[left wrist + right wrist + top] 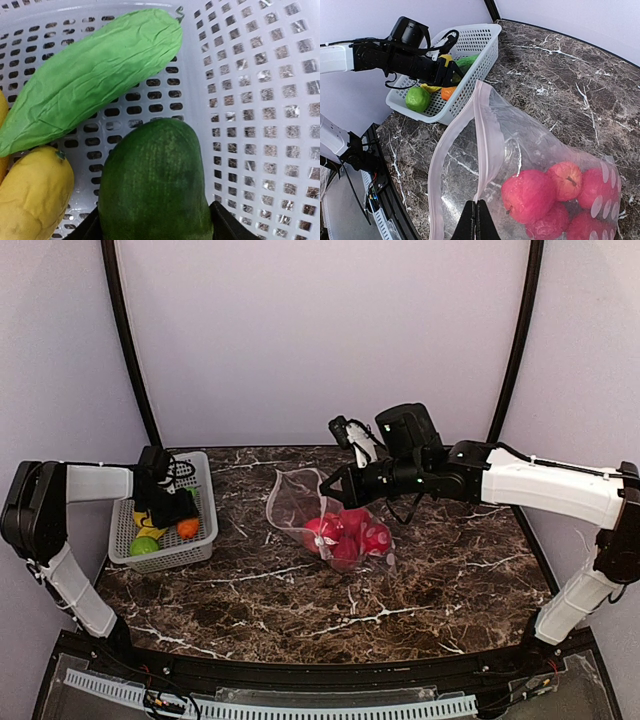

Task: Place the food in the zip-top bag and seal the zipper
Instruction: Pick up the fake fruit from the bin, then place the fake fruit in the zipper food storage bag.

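Reaching into a white mesh basket (168, 558) at the left edge of the marble table (300, 620), the left gripper (172, 508) has its black fingers (227, 231) standing apart on either side of a dark green toy vegetable (155, 185); whether they actually press on it cannot be told. Beside that piece lie a crinkled light green pod (95, 75) and a yellow fruit (32, 195), with a round green one (145, 545) at the basket's near end. At the middle of the table, just right of the basket but not touching it, sits the zip-top bag (300, 502), clear and dotted with white. The right gripper (477, 220) is pinched tight on the pale pink zipper (487, 135), holding that edge up so the mouth gapes (it faces left, toward the basket). Several red fruits (527, 195) are bunched in the bag's closed right end, resting on the tabletop.
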`<move>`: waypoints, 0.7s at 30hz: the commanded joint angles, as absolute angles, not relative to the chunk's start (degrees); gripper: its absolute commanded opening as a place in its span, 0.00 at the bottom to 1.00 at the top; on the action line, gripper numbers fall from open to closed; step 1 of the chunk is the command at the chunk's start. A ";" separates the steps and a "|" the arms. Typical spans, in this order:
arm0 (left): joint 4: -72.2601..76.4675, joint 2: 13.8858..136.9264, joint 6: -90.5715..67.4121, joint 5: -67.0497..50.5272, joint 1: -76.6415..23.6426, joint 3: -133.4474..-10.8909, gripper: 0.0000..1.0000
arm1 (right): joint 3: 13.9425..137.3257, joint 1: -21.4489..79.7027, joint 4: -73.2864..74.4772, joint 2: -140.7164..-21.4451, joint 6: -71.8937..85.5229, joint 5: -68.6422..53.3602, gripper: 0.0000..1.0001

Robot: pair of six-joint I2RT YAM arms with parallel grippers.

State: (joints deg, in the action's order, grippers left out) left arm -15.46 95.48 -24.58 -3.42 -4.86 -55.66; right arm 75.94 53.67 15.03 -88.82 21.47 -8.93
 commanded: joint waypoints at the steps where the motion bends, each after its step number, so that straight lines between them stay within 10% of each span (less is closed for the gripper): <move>1: -17.20 85.74 -22.72 -4.44 -4.74 -54.45 0.58 | 75.80 53.98 14.42 -87.61 21.18 -8.38 0.00; 21: -11.50 60.92 -34.67 -20.74 -34.76 -56.17 0.54 | 78.77 54.23 12.40 -90.71 21.56 -13.05 0.00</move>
State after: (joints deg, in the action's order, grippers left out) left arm -16.51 60.60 -27.73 -18.70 -29.52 -55.11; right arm 77.30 53.78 14.57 -90.32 21.50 -12.16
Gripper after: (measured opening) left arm 0.632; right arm 0.004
